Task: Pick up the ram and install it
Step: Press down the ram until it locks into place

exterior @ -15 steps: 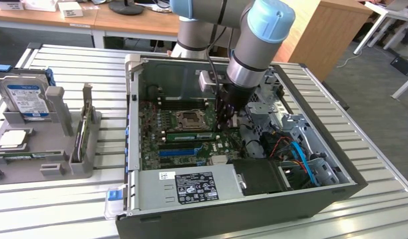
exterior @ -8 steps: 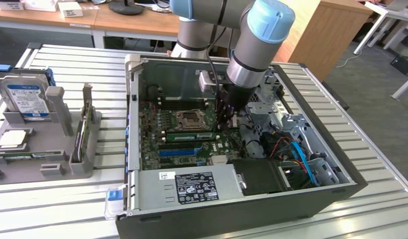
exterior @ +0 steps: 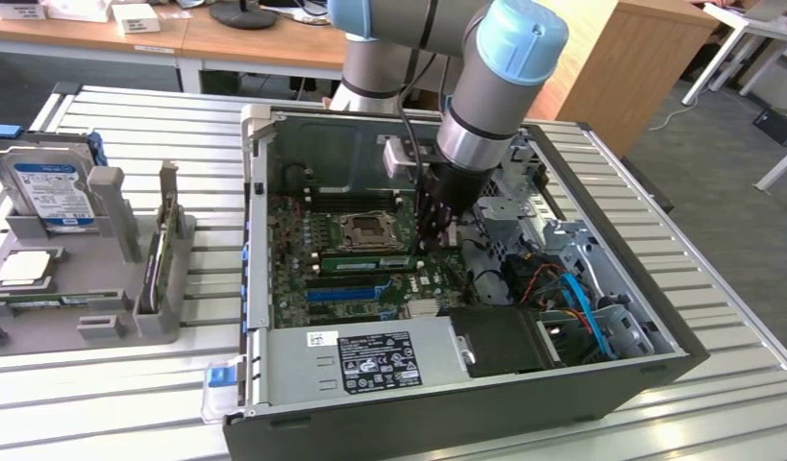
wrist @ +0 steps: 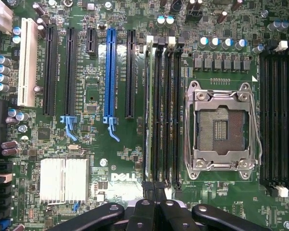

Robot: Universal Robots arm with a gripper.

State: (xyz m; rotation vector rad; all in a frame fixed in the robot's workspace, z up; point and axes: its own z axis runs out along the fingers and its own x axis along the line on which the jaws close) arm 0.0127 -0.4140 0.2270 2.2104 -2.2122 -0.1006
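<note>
Arm reached steeply down, wrist vertical.
Gripper (exterior: 434,233) pointed straight down, black fingers (wrist: 145,211) pressed together, nothing seen between them.

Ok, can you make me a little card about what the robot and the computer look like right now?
place: open computer case
hand: hand shut, low over the motherboard, at one end of the memory slots
ram: ram on edge in a memory slot, between the blue slot and the processor socket
hand touching ram: cannot tell
aside: hard drive, exterior view's left
</note>
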